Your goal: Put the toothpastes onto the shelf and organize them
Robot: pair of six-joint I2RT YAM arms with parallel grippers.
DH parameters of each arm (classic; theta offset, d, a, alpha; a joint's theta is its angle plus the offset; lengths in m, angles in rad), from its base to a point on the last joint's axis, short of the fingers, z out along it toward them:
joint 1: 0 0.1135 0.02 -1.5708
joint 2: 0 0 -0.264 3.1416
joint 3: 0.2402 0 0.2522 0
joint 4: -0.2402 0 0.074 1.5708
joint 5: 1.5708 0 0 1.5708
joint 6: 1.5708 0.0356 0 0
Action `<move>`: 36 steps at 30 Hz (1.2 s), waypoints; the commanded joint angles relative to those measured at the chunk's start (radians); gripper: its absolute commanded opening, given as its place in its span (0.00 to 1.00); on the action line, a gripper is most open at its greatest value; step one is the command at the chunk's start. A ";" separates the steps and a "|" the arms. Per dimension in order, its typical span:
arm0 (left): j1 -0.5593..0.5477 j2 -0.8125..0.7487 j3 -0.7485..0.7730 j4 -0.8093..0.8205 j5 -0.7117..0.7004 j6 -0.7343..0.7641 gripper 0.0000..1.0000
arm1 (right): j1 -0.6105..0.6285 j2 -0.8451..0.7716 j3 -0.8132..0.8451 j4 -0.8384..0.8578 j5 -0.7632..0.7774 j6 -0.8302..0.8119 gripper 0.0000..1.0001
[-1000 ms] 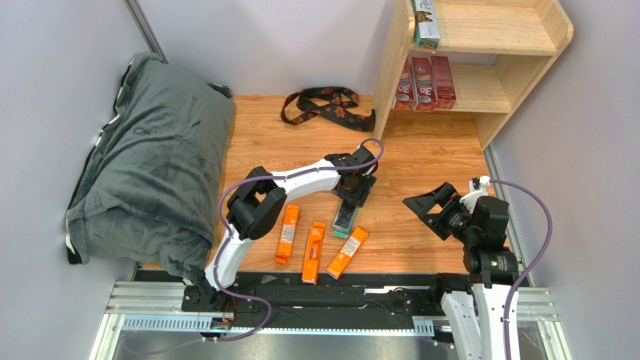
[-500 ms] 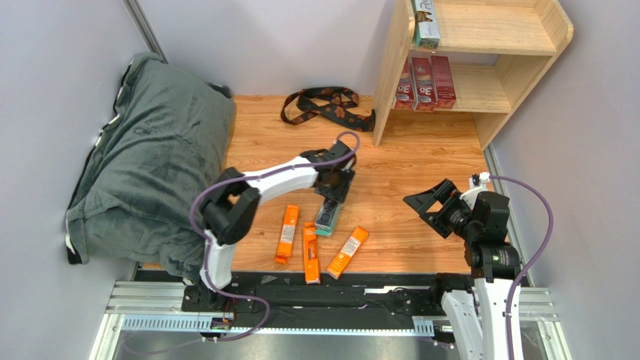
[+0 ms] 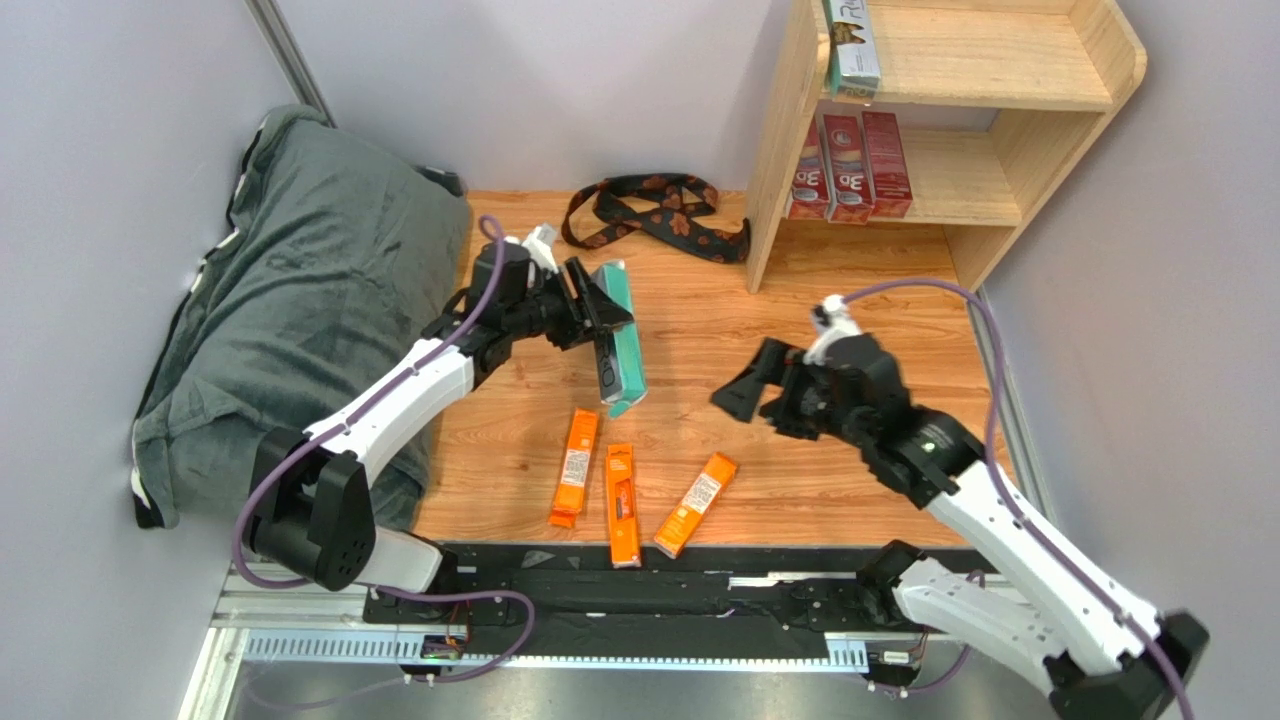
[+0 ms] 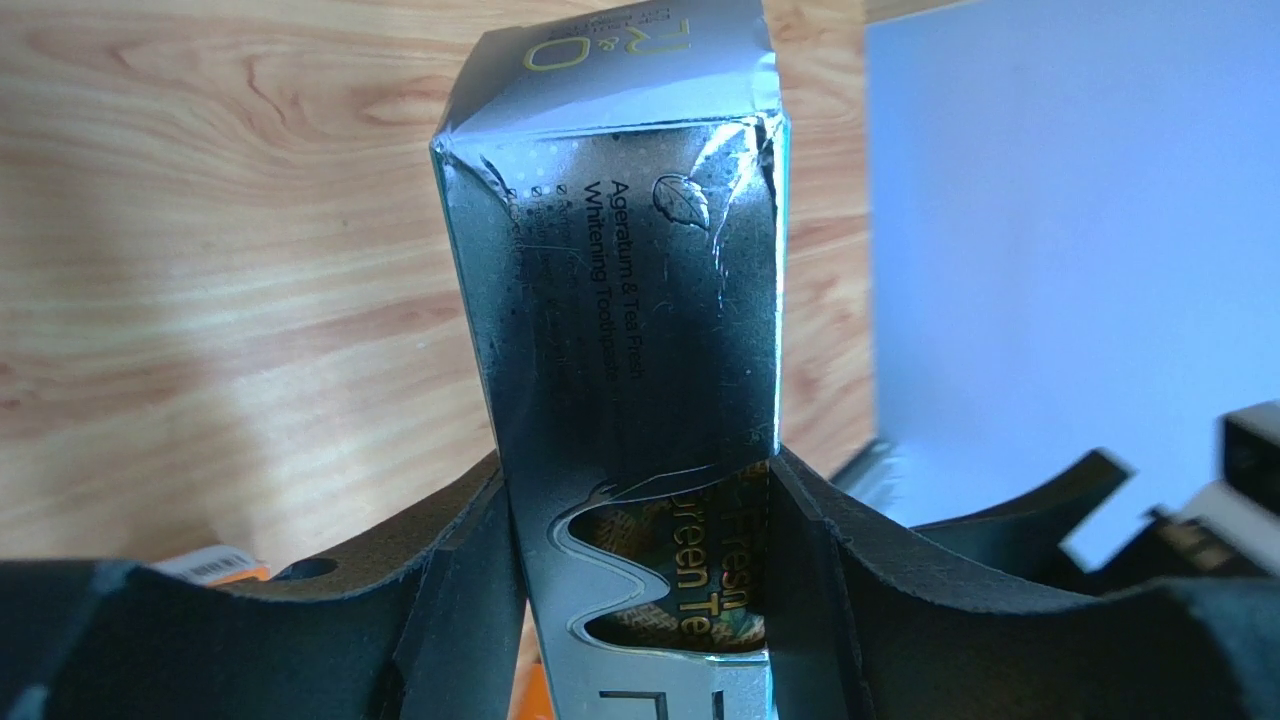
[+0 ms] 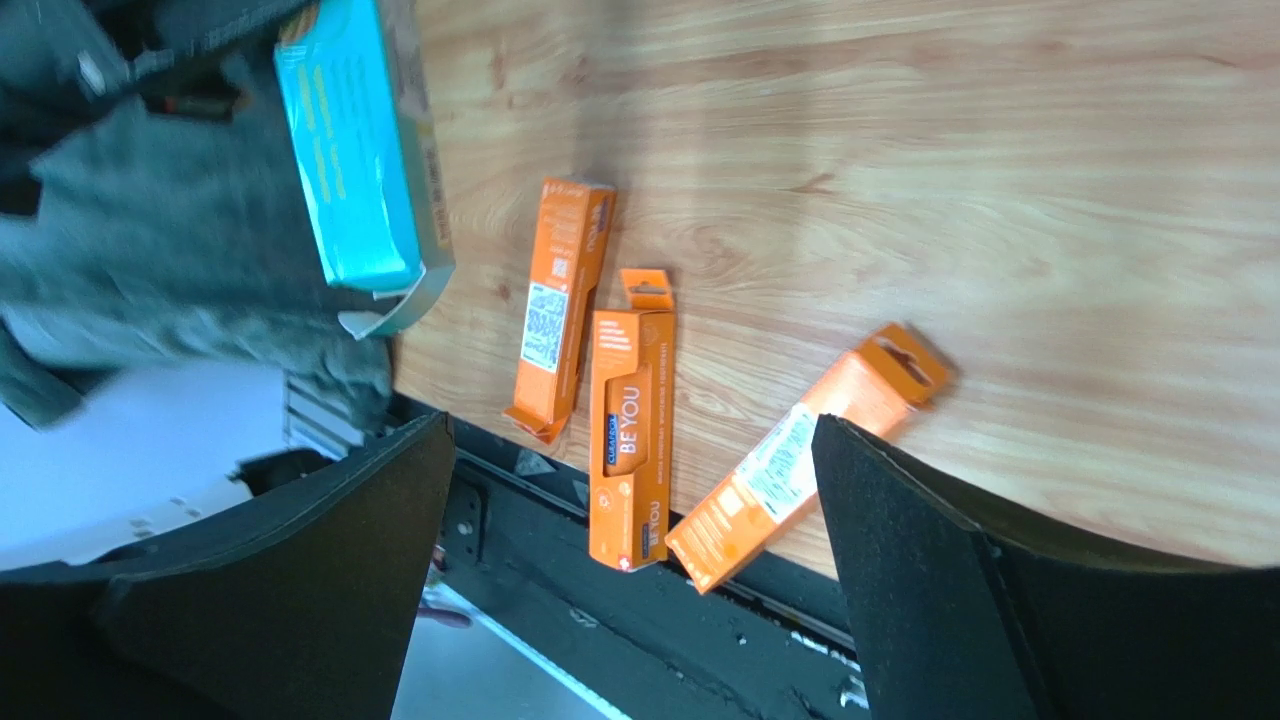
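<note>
My left gripper (image 3: 598,318) is shut on the teal toothpaste box (image 3: 621,357) and holds it up above the table's middle left; the box fills the left wrist view (image 4: 631,330) between the fingers (image 4: 451,600). My right gripper (image 3: 741,393) is open and empty, above the table to the right of the three orange boxes (image 3: 576,467) (image 3: 621,504) (image 3: 694,504). These show in the right wrist view (image 5: 559,308) (image 5: 628,435) (image 5: 796,458), with the teal box (image 5: 361,150). The shelf (image 3: 1037,135) holds three dark red boxes (image 3: 848,167) on its lower tier and a silver-white box (image 3: 851,45) on top.
A dark grey-green cushion (image 3: 301,315) fills the table's left side. A black-and-brown patterned strap (image 3: 646,210) lies at the back beside the shelf. The black rail (image 3: 661,578) runs along the near edge close to the orange boxes.
My left arm has lifted the teal box off the table and swung it back and left. My right arm has reached out to the left over the table.
</note>
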 commanded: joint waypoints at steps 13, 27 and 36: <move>0.102 -0.053 -0.185 0.520 0.309 -0.478 0.59 | 0.536 0.424 0.164 0.546 0.523 -0.184 0.92; 0.102 -0.058 -0.200 0.535 0.332 -0.480 0.59 | 0.529 0.570 0.295 0.497 0.645 -0.184 0.52; 0.102 -0.082 -0.202 0.517 0.322 -0.462 0.69 | 0.529 0.543 0.296 0.420 0.704 -0.144 0.38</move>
